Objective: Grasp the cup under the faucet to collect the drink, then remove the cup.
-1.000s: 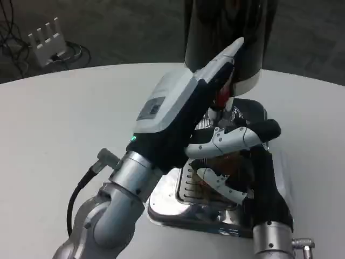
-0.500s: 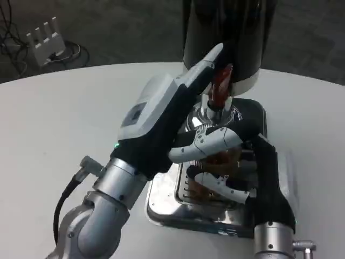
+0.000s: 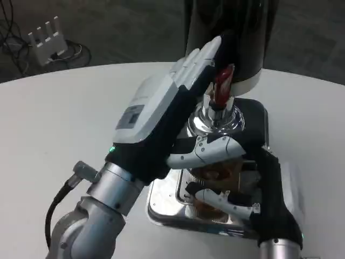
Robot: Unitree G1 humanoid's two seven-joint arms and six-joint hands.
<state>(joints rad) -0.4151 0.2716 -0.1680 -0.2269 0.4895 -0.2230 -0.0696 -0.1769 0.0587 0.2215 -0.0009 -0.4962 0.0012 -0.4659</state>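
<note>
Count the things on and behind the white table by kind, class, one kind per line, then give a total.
Robot hands: 2 (left hand, right hand)
Cups: 1 (cup)
Drink dispensers: 1 (dispenser)
Drip trays: 1 (drip tray)
Routers: 1 (router)
Total: 6

Single head view, set high at the robot's head or chest, facing forward and steeply down onto the white table point(image 3: 64, 108). Close in: table edge curves across behind, dark floor beyond it, forearms entering from the bottom edge.
</note>
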